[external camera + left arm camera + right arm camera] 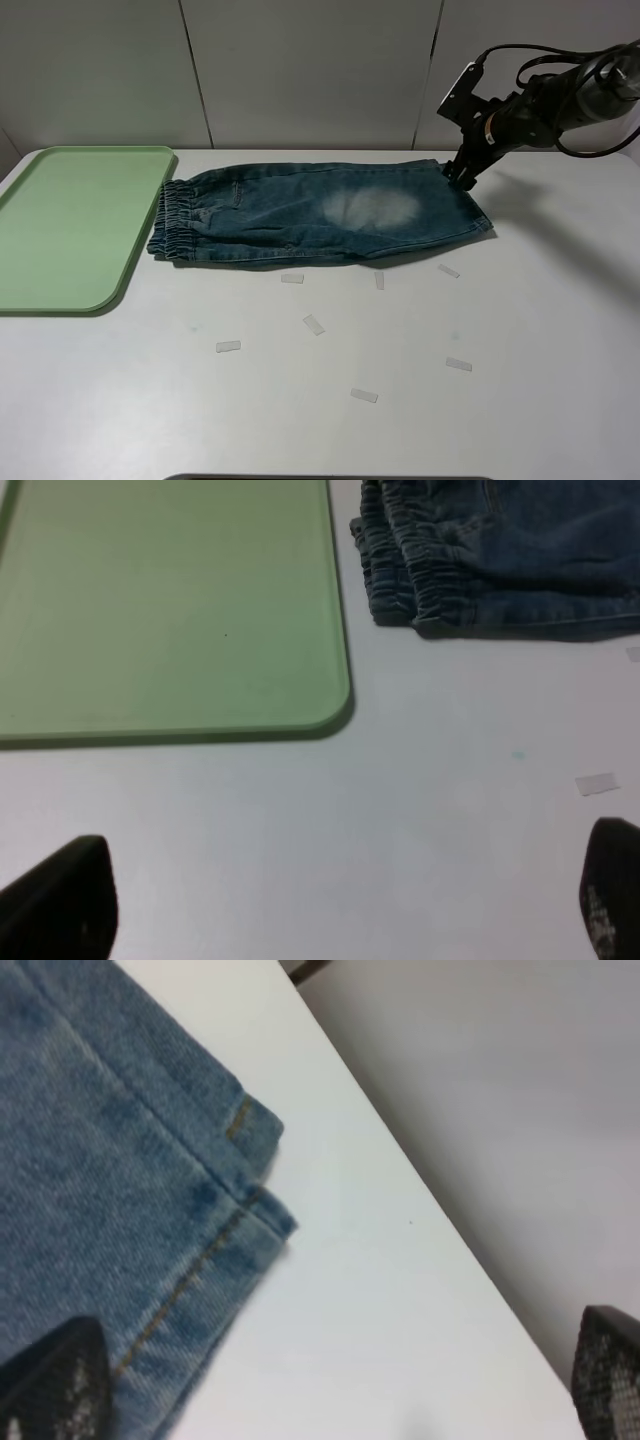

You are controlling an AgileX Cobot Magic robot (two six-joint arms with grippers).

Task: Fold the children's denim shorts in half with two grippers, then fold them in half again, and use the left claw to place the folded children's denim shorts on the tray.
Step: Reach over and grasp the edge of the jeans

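Observation:
The children's denim shorts [320,215] lie folded once lengthwise on the white table, elastic waist towards the tray, a pale faded patch on top. The pale green tray [70,225] lies at the left, with nothing on it. My right gripper [465,178] hangs open just above the far right hem corner of the shorts; its wrist view shows the two layered hem corners [255,1185] between the spread fingertips [60,1380]. My left gripper [345,900] is out of the high view; its wrist view shows it open over bare table near the tray corner [300,695] and the waistband [410,570].
Several small white tape strips [314,324] lie on the table in front of the shorts. A grey panelled wall [300,70] stands right behind the table's far edge, close to my right arm.

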